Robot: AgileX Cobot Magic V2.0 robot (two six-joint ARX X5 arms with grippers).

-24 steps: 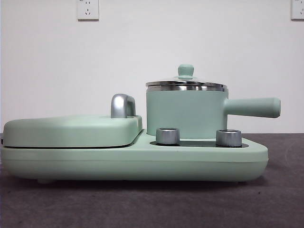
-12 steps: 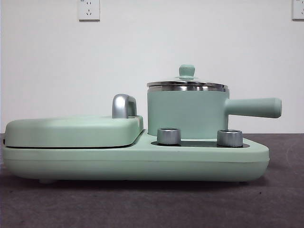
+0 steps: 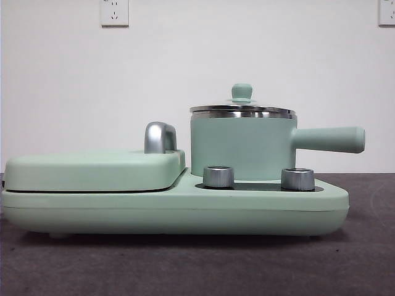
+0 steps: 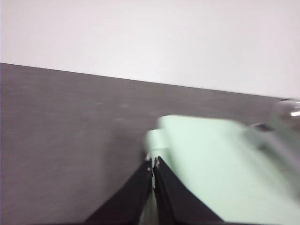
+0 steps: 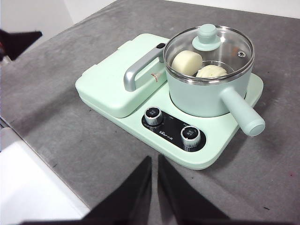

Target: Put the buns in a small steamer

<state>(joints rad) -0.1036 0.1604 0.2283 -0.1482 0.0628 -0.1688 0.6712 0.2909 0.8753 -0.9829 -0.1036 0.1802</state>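
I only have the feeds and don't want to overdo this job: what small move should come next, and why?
Probably none beyond holding both arms clear. Both buns, the smooth bun and the pleated bun, already lie inside the small steamer, with the glass lid seated on its rim. The right gripper hangs shut away from the cooker; the left gripper is shut to the left of the griddle lid.

Left gripper [image 4: 153, 164] rising from the lower edge, black jaws pressing together at the tips. Hovering near the corner of a blurred mint-green lid [image 4: 211, 164], with a chrome handle [image 4: 288, 110] showing at the frame's side. Dark grey table [image 4: 65, 140] stretching toward a pale wall [image 4: 150, 37].
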